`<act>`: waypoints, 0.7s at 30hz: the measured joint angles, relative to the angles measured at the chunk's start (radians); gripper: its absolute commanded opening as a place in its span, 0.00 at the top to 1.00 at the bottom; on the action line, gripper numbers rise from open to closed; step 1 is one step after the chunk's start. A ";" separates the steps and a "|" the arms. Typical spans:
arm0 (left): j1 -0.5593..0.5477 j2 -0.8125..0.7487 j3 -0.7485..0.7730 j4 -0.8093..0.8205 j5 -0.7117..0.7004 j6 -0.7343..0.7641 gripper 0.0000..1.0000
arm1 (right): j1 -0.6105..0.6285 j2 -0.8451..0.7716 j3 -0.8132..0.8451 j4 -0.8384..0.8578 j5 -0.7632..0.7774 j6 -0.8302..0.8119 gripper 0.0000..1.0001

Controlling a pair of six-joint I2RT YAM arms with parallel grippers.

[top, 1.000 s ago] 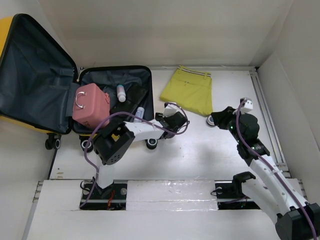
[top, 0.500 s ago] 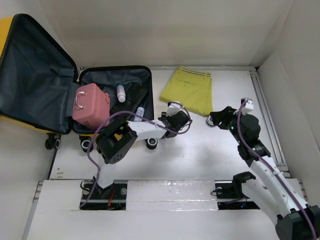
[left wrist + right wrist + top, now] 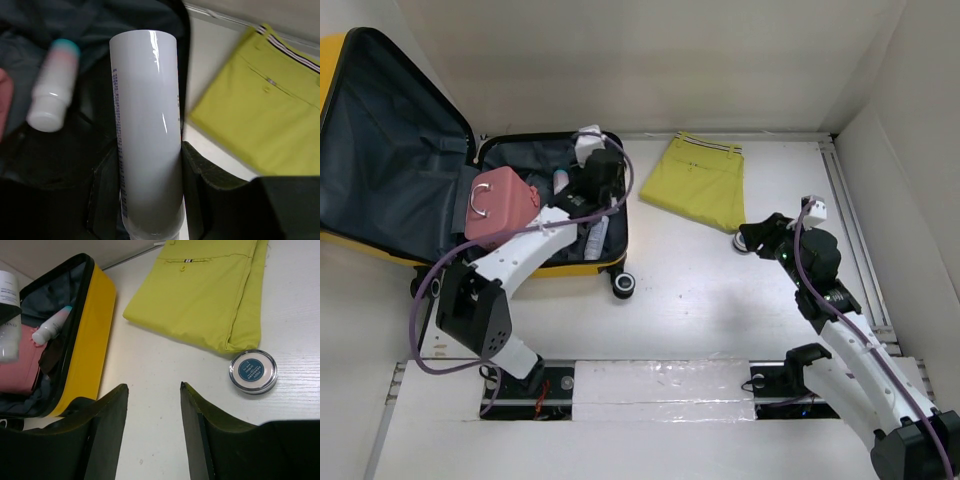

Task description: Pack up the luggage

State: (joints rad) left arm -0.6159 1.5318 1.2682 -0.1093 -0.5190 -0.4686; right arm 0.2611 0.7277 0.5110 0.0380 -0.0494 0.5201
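One swing since a second ago: left gripper (image 3: 150,172) off the tabletop (image 3: 720,300) by the yellow shorts (image 3: 705,185), now over the open luggage (image 3: 390,160) at far left, clamped on a white tube (image 3: 145,125). Ready for release inside. Right gripper (image 3: 152,390) spread wider, empty, near the round tin (image 3: 253,371).
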 measured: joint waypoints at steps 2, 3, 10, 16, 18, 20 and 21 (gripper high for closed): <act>0.069 0.007 0.000 -0.002 0.002 0.002 0.75 | 0.000 0.000 0.000 0.000 -0.001 0.000 0.48; 0.093 0.018 -0.001 -0.003 0.002 0.001 0.71 | 0.000 0.000 0.000 0.000 -0.001 0.000 0.48; 0.105 0.157 0.000 -0.037 -0.046 -0.016 0.30 | 0.000 0.003 0.000 0.000 0.000 0.000 0.48; 0.097 0.172 0.000 -0.045 -0.062 -0.026 0.19 | 0.000 0.008 -0.002 0.000 0.005 0.000 0.48; 0.086 0.152 0.000 -0.037 -0.062 -0.019 0.23 | 0.000 0.007 -0.002 0.000 0.016 0.000 0.48; 0.043 0.128 0.001 -0.020 -0.059 -0.006 0.23 | 0.000 0.002 -0.002 0.000 0.033 0.000 0.58; 0.003 0.119 0.008 -0.011 -0.056 0.003 0.23 | 0.000 -0.004 -0.002 -0.001 0.044 0.000 0.69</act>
State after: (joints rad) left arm -0.6125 1.6505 1.2766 -0.1207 -0.5747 -0.4660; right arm 0.2611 0.7235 0.5091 0.0368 -0.0055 0.5198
